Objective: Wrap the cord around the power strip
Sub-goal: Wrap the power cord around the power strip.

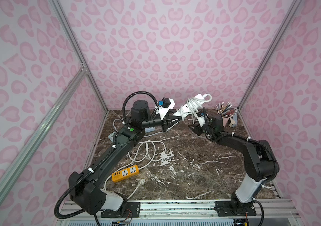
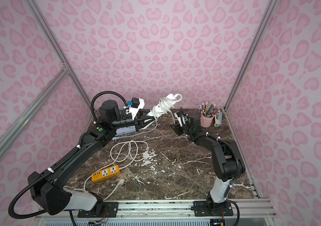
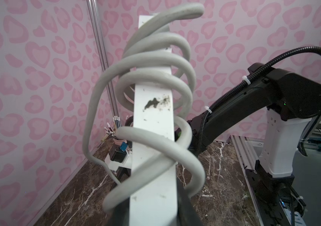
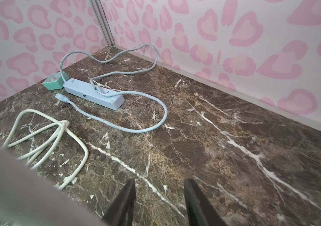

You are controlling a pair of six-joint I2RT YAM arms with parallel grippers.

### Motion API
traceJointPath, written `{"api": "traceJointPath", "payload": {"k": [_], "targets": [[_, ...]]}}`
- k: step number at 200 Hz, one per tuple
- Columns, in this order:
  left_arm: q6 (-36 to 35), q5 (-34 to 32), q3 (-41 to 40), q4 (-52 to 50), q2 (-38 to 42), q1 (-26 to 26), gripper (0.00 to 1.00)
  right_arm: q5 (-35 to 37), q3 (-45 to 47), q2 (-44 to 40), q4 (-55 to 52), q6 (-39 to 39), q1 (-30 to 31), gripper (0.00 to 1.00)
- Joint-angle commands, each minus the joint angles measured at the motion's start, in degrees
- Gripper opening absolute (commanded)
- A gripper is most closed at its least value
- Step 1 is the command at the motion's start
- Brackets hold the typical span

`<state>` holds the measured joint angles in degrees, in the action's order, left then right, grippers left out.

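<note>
Marble table (image 1: 204,166) below. The white power strip (image 1: 190,106) is held up off it, tilted, near the pencil cup (image 1: 225,120). The cord (image 3: 148,58) is wound round the strip in loose, gappy coils. Left gripper (image 1: 175,119) is clamped on the strip's end farther from the cup. Right gripper (image 4: 158,182) is low beside the cup, jaws apart, empty.

Risks:
- The cord tail (image 3: 89,137) hangs unheld, so the slack coils could slide off or unwind.
- The one-end grip may let the strip pivot.
</note>
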<state>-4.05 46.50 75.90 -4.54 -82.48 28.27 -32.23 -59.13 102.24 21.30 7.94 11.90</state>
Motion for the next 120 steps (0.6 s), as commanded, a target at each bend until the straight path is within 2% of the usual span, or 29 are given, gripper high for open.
{"api": "traceJointPath", "payload": {"k": [1,17,42,56,79,92,120], "targets": [[2.05,0.43,0.87,7.33,0.21,-0.23,0.03,1.76,0.01,1.17,1.64,0.07,0.99,0.45],[3.02,-0.16,1.01,7.77,0.12,-0.40,0.03,3.36,0.06,2.19,3.21,-0.80,1.50,0.39],[4.67,-2.51,0.92,8.73,0.39,-1.17,0.03,7.09,0.79,2.46,5.28,-0.74,2.65,0.14],[6.61,-6.46,0.91,9.16,0.27,-2.55,0.03,10.18,1.60,1.73,5.33,0.47,3.85,0.05],[11.47,-15.32,2.29,7.61,-1.34,-8.06,0.03,16.84,4.25,-0.90,4.45,3.28,6.81,0.00],[14.07,-17.43,4.26,4.84,-3.40,-12.71,0.03,21.07,5.94,-2.93,3.60,5.69,8.67,0.00],[9.95,-26.22,8.93,-3.87,-8.75,-17.86,0.03,27.79,9.54,-8.24,0.75,10.98,13.46,0.00]]}}
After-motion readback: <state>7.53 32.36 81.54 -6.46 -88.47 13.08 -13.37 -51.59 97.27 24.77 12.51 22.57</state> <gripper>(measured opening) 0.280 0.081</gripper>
